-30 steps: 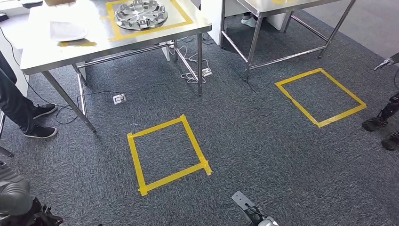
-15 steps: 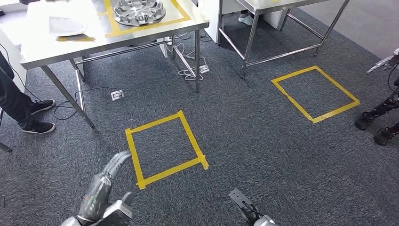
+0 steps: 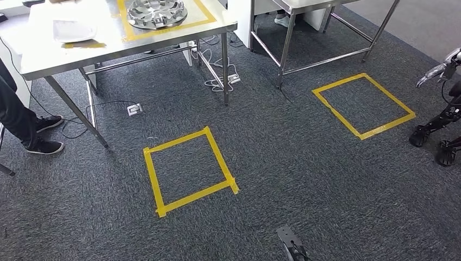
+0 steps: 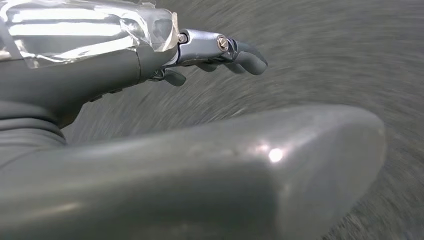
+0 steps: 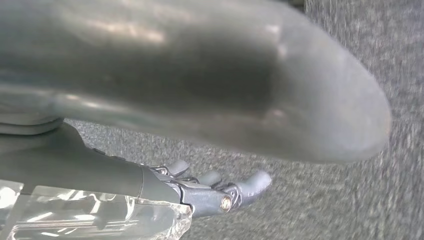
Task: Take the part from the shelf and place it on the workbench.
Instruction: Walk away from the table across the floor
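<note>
A round silver metal part [image 3: 156, 13] lies inside a yellow tape square on the steel workbench [image 3: 108, 46] at the far left of the head view. My left hand [image 4: 100, 70] hangs over blurred grey carpet, its fingers [image 4: 240, 52] stretched out and holding nothing. My right hand [image 5: 100, 175] also hangs above the carpet, its fingers [image 5: 240, 190] extended and apart, with nothing in them. Both hands are far from the part. I see no shelf.
Two yellow tape squares [image 3: 151, 174] [image 3: 336, 113] mark the carpet. A second steel table [image 3: 304, 5] stands at the back right. Cables and a power strip [image 3: 220, 81] lie under the workbench. A person's legs [image 3: 22, 125] stand at left; another robot [image 3: 440, 109] at right.
The whole picture has shifted, so the camera has moved. My left hand swung up into the head view half a second ago and has dropped out of it again.
</note>
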`<action>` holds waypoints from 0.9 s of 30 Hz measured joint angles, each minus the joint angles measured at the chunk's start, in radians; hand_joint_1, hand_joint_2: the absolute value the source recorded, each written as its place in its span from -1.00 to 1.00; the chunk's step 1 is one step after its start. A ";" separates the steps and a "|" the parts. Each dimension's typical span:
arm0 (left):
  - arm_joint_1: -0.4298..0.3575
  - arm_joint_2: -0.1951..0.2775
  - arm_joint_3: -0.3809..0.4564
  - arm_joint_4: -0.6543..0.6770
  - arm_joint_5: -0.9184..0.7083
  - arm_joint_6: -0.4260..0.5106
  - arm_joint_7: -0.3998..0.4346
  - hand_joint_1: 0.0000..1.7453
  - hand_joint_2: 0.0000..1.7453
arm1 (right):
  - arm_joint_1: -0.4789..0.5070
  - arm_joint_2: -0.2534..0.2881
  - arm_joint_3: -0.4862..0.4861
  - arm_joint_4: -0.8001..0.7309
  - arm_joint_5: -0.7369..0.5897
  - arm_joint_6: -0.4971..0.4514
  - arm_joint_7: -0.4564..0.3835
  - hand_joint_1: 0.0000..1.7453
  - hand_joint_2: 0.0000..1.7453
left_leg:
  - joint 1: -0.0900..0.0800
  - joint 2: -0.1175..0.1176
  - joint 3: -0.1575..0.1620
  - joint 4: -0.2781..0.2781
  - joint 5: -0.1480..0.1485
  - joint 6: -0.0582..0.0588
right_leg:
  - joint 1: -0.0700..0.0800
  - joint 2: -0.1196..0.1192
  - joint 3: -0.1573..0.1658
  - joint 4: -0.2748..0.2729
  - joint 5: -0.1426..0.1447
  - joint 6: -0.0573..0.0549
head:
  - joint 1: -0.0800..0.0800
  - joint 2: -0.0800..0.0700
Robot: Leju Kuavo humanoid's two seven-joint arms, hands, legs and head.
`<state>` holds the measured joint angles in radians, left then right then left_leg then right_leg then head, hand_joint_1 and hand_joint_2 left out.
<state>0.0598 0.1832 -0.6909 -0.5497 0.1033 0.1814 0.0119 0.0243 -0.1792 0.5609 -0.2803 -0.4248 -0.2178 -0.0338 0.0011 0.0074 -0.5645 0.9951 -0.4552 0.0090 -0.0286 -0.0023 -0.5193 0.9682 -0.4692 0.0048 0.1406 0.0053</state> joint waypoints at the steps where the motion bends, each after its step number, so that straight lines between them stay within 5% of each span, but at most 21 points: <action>1: 0.005 -0.008 0.029 0.028 0.032 0.005 0.000 -1.00 -1.00 | -0.001 0.001 -0.002 0.002 0.004 -0.008 0.002 -1.00 -1.00 | 0.002 -0.002 -0.016 0.039 -0.029 -0.005 | -0.002 -0.003 0.000 -0.002 0.004 -0.006 | 0.000 0.000; 3: 0.012 -0.022 0.070 0.075 0.055 0.008 0.000 -1.00 -1.00 | -0.001 0.001 -0.003 0.006 0.016 -0.017 0.006 -1.00 -1.00 | 0.006 -0.004 -0.068 0.165 -0.105 -0.015 | 0.000 -0.012 -0.006 -0.002 0.010 -0.013 | 0.000 0.000; 5: 0.014 -0.035 0.088 0.110 0.051 0.009 0.000 -1.00 -1.00 | 0.001 0.001 -0.003 0.011 0.022 -0.022 0.008 -1.00 -1.00 | 0.009 -0.004 -0.096 0.247 -0.138 -0.019 | 0.001 -0.025 -0.014 -0.002 0.015 -0.013 | 0.000 0.000; 7: 0.012 -0.048 0.093 0.137 0.038 0.008 0.000 -1.00 -1.00 | 0.001 0.002 -0.003 0.014 0.018 -0.025 0.008 -1.00 -1.00 | 0.010 0.002 -0.050 0.185 -0.103 -0.016 | 0.001 -0.042 -0.019 -0.002 0.018 -0.011 | 0.000 0.000; 9: 0.002 -0.060 0.090 0.154 0.015 0.007 0.002 -1.00 -1.00 | 0.002 0.003 -0.003 0.015 0.012 -0.027 0.008 -1.00 -1.00 | 0.008 0.031 0.038 0.046 -0.060 -0.007 | 0.005 -0.058 -0.018 -0.001 0.022 -0.004 | 0.000 0.000; 11: -0.014 -0.069 0.083 0.163 -0.011 0.008 0.007 -1.00 -1.00 | 0.002 0.004 -0.004 0.015 0.010 -0.028 0.008 -1.00 -1.00 | 0.002 0.050 0.076 -0.028 -0.046 0.006 | 0.009 -0.077 -0.016 -0.001 0.026 0.008 | 0.000 0.000; 13: -0.023 -0.077 0.071 0.171 -0.024 0.009 0.017 -1.00 -1.00 | 0.001 0.003 -0.005 0.015 0.009 -0.029 0.007 -1.00 -1.00 | -0.004 0.035 0.068 -0.035 -0.037 0.021 | 0.007 -0.093 -0.016 -0.004 0.032 0.023 | 0.000 0.000; 15: -0.025 -0.083 0.061 0.179 -0.027 0.013 0.028 -1.00 -1.00 | 0.001 0.002 -0.005 0.015 0.008 -0.029 0.007 -1.00 -1.00 | -0.002 0.020 0.062 -0.041 -0.020 0.035 | 0.004 -0.072 -0.030 0.020 0.017 0.028 | 0.001 0.000; 18: -0.034 -0.090 0.056 0.186 -0.026 0.021 0.037 -1.00 -1.00 | 0.010 0.000 -0.005 0.016 0.005 -0.027 0.008 -1.00 -1.00 | -0.002 -0.008 0.046 -0.045 -0.001 0.052 | 0.003 -0.012 -0.110 0.200 -0.079 0.013 | 0.001 0.000; 20: -0.037 -0.092 0.054 0.190 -0.026 0.024 0.042 -1.00 -1.00 | 0.017 -0.002 -0.005 0.016 0.002 -0.026 0.008 -1.00 -1.00 | -0.006 -0.030 0.038 -0.044 0.004 0.054 | 0.004 -0.004 -0.148 0.300 -0.116 0.015 | 0.001 0.000; 22: -0.037 -0.094 0.050 0.194 -0.026 0.026 0.046 -1.00 -1.00 | 0.021 -0.002 -0.006 0.017 0.002 -0.026 0.008 -1.00 -1.00 | -0.009 -0.053 0.038 -0.041 0.006 0.053 | 0.004 0.002 -0.110 0.241 -0.089 0.029 | 0.002 0.000; 24: -0.040 -0.095 0.045 0.197 -0.026 0.028 0.050 -1.00 -1.00 | 0.022 -0.005 -0.006 0.017 0.001 -0.026 0.008 -1.00 -1.00 | -0.012 -0.074 0.038 -0.034 0.005 0.049 | 0.005 0.030 -0.031 0.090 -0.037 0.037 | 0.002 0.000; 27: -0.041 -0.097 0.040 0.203 -0.026 0.033 0.062 -1.00 -1.00 | 0.021 -0.010 -0.007 0.019 -0.003 -0.027 0.009 -1.00 -1.00 | -0.014 -0.099 0.027 -0.025 0.005 0.035 | 0.011 0.045 0.008 0.001 -0.010 0.020 | 0.001 0.000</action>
<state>0.0188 0.0861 -0.6508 -0.3469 0.0775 0.2139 0.0744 0.0448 -0.1892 0.5543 -0.2609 -0.4274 -0.2443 -0.0251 -0.0133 -0.0914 -0.5376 0.9698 -0.4506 0.0438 -0.0178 0.0427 -0.5114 0.9694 -0.4791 0.0251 0.1419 0.0053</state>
